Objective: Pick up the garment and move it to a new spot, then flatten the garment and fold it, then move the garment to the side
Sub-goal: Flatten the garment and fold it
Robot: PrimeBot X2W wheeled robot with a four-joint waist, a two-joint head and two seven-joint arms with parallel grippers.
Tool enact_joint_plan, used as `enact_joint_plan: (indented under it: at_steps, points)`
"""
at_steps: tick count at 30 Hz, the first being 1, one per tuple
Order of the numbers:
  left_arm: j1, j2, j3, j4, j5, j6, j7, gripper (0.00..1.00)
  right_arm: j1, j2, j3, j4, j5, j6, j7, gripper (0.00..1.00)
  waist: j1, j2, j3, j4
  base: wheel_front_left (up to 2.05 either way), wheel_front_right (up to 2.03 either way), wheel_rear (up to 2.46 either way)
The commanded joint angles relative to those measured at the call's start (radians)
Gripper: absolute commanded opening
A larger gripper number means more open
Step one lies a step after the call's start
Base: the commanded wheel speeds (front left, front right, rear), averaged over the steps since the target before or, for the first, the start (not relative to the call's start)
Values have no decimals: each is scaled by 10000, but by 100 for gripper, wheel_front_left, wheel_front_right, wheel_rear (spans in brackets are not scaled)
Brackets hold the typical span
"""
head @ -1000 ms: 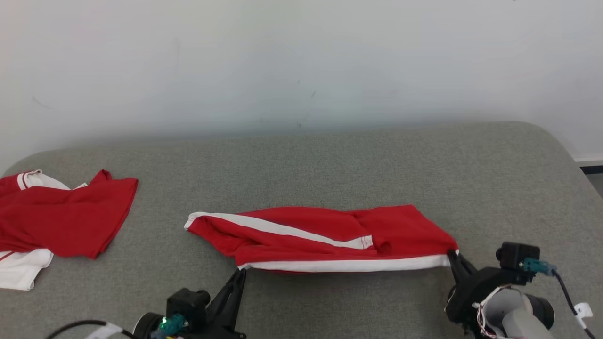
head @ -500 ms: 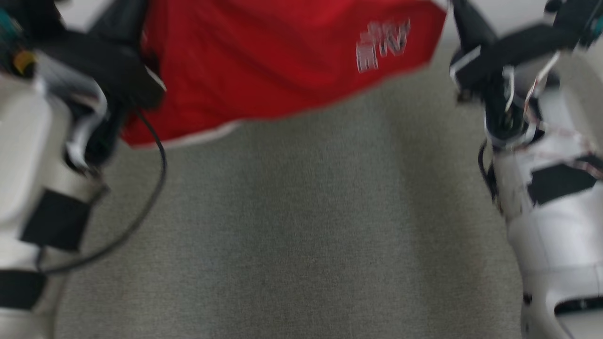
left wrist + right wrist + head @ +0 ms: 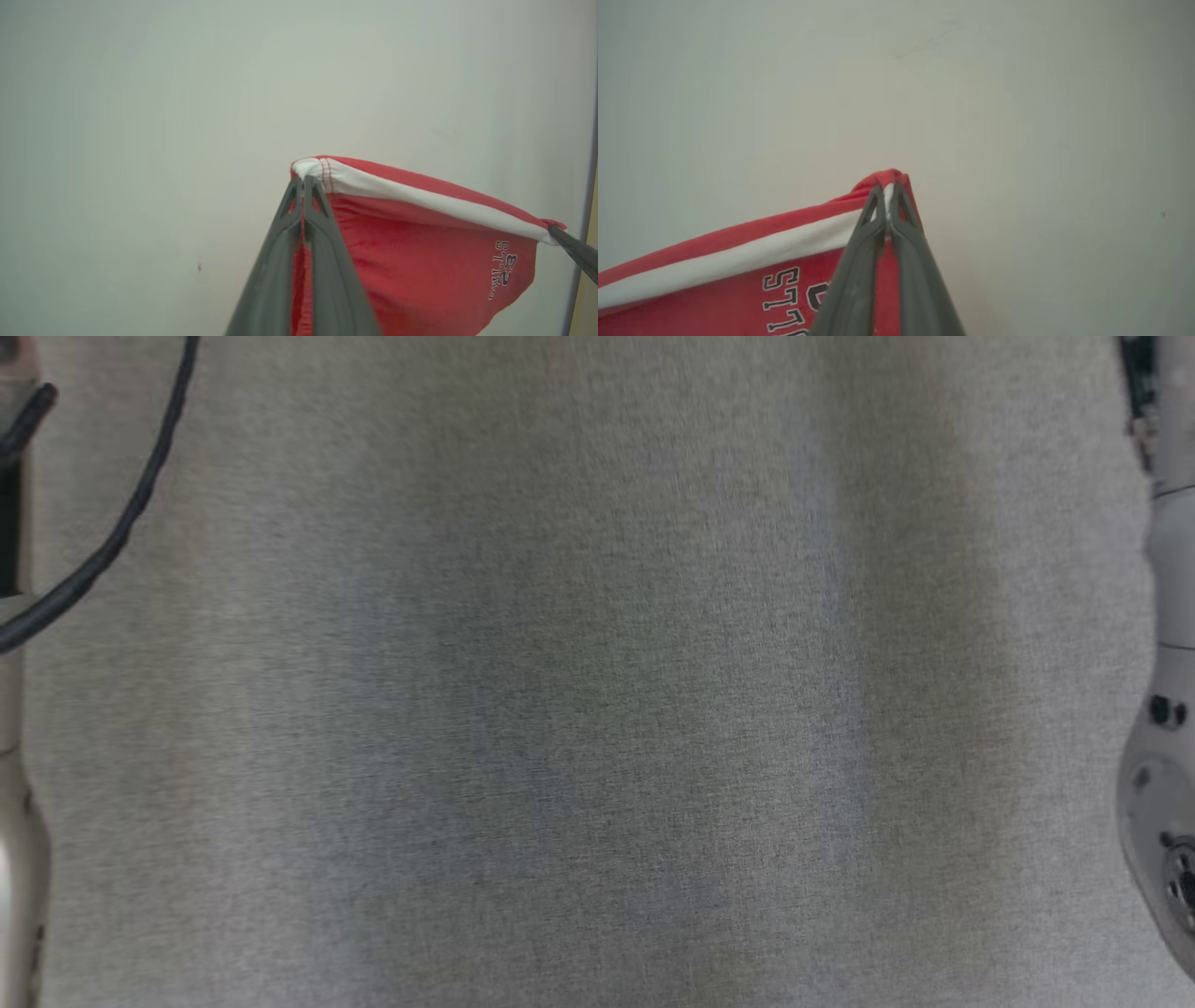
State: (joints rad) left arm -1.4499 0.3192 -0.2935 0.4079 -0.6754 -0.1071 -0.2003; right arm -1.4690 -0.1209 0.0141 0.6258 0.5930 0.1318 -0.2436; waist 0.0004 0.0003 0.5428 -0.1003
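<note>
Between both grippers, a red garment hangs stretched above the table

Below the head camera lies the wide grey fabric-covered table (image 3: 597, 709), with a pale forearm (image 3: 1158, 775) at its right edge and a black cable (image 3: 131, 513) looping at its left. Facing both wrist cameras is a plain pale wall (image 3: 140, 116). Against it hangs the red cloth garment (image 3: 420, 270), held up in the air and spread sideways. Its long axis follows the white band (image 3: 420, 198) along its top edge, which runs straight from one gripper to the other; the rest drapes below that line. The left gripper (image 3: 303, 179) is clenched on one corner of the band and the right gripper (image 3: 888, 186) on the opposite corner, so neither arm is nearer: each has an end. Setting it down at a new spot likely calls for both arms to descend together, keeping the band level. Black outlined block lettering (image 3: 784, 298) near the right gripper's corner begins "ST"; the rest is cut off, and no brand label can be read.
</note>
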Motion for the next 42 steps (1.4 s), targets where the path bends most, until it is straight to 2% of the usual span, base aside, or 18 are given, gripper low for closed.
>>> enact_joint_plan:
  at_steps: [1, 6, 11, 14, 19, 21, 25, 29, 35, 37, 38, 42]
  points:
    - [195, -125, 162, 146, -46, -24, -311, 0, 258, -194, 58, -98, -137, -22, -149, 0, -4, -3, 439, -192, 0, 0, 0]
    - [1731, -276, -387, 678, -157, -151, -507, 0, 1513, -435, 835, 296, -14, -22, -140, 0, -4, -3, 147, -123, 0, 0, 0]
    - [3548, -259, -713, 988, -341, -232, -632, 0, 2931, -565, 1701, 678, 370, -22, 496, 0, -4, -3, -374, -152, 0, 0, 0]
    - [5034, -587, -718, 890, -291, -255, -666, 0, 4231, -908, 2204, 565, 770, -22, 1047, 0, -4, -3, -1068, 74, 0, 0, 0]
    - [7794, -799, -922, 571, 74, -229, -660, 0, 6408, -1706, 2730, -1, 1165, -22, 1946, 0, -4, -3, -2638, 214, 0, 0, 0]
    - [8769, -1107, -575, 680, -348, -214, -662, 0, 7171, -1921, 2667, -297, 1319, -22, 2033, 0, -4, -3, -3261, 251, 0, 0, 0]
    - [10430, -1539, -196, 864, -734, -213, -663, 0, 8873, -2432, 2515, -489, 781, -27, 2146, 0, -4, -3, -4394, 355, 0, 0, 0]
    - [11761, -1633, -407, 1045, -596, -210, -664, 0, 10617, -2290, 2061, -752, 509, -31, 2513, 0, -4, -3, -5425, 498, 0, 0, 0]
    - [12975, -1415, -1132, 805, 75, -204, -665, 0, 12832, -1728, 900, -2223, 9, -31, 3040, 0, -4, -3, -5939, 549, 0, 0, 0]
    - [13311, -1400, -1225, 568, 191, -174, -665, 0, 13570, -1396, 408, -2818, -207, -30, 3247, 0, -4, -3, -6037, 619, 0, 0, 0]
    - [13693, -1311, -1342, 347, 317, -142, -665, 0, 14288, -968, -102, -3500, -487, -25, 3530, 0, -4, -3, -6126, 677, 0, 0, 0]
    - [14354, -959, -1533, -196, 431, -108, -553, 0, 15637, -129, -966, -4972, -988, -25, 4279, 0, -4, -3, -6160, 733, 0, 0, 0]
